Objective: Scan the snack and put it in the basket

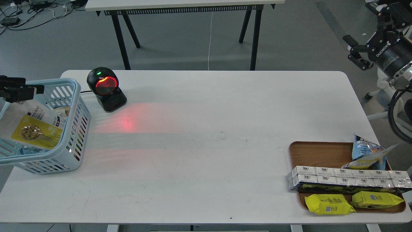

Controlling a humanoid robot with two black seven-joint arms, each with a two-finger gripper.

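The snack pouch, white on top and yellow below with pictured nuts, lies inside the light blue basket at the table's left edge. My left gripper hovers above the basket's far rim, open and empty, apart from the pouch. My right gripper is raised off the table's far right corner, open and empty. The black barcode scanner stands right of the basket with its red window lit.
A brown wooden tray at the front right holds a blue pouch, a row of white boxes and two yellow pillow packs. A red glow lies on the white table.
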